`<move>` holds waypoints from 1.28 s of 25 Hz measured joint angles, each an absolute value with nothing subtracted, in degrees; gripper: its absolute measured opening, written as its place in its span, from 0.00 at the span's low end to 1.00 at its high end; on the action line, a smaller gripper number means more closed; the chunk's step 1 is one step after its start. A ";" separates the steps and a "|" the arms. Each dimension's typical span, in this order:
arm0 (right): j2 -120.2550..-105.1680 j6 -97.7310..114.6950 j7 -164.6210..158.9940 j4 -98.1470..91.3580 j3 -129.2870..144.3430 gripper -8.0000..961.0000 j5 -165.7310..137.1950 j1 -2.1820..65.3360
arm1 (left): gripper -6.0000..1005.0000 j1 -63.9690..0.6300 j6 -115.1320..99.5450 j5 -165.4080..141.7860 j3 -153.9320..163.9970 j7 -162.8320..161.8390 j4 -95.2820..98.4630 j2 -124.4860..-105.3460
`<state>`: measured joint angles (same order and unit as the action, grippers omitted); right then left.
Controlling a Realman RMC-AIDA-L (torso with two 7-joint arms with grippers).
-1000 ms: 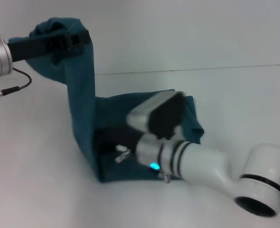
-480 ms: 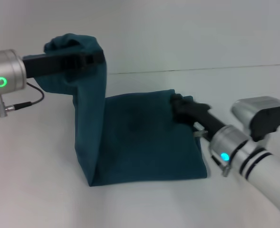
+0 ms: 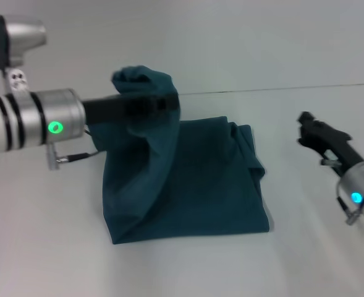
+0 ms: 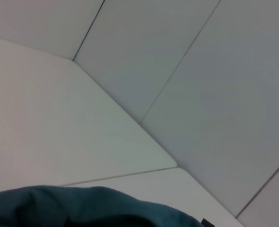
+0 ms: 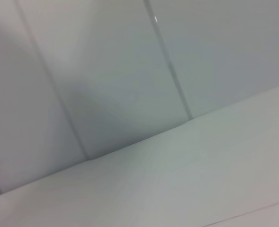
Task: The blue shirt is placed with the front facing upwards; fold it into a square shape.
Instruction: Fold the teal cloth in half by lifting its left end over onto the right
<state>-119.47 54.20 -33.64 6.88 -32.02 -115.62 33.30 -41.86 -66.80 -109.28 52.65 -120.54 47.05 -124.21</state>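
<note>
The blue shirt (image 3: 200, 185) lies on the white table as a plain teal, partly folded slab with no lettering showing. Its left part is lifted off the table and hangs in a bunch from my left gripper (image 3: 171, 102), which is shut on the cloth above the slab's left half. A strip of the same teal cloth (image 4: 82, 208) shows in the left wrist view. My right gripper (image 3: 306, 124) hovers to the right of the shirt, apart from it and holding nothing. The right wrist view shows only table and wall.
The white table (image 3: 46, 247) runs all around the shirt, and a seam in it runs just behind the shirt, with a pale wall farther off. A thin cable (image 3: 76, 156) hangs under my left wrist.
My left gripper has carried the lifted cloth rightward and lower, over the folded part. My right gripper has moved off from over the shirt and drawn back to the right.
</note>
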 joint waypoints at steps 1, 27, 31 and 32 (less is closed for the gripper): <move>-119.47 54.49 -34.96 5.87 -32.12 0.04 -115.63 33.29 | 0.07 -42.34 -66.05 -108.51 52.90 -119.51 45.47 -124.26; -119.44 53.56 -37.56 2.02 -32.35 0.04 -115.57 33.16 | 0.13 -49.74 -49.49 -76.29 75.02 -91.38 20.85 -124.63; -119.44 53.50 -37.87 1.73 -32.50 0.04 -115.58 32.99 | 0.29 -49.67 -49.81 -72.07 77.95 -88.42 21.07 -124.62; -119.44 53.78 -37.87 1.75 -32.73 0.04 -115.58 32.82 | 0.33 -49.48 -50.17 -71.22 78.20 -87.54 21.28 -124.63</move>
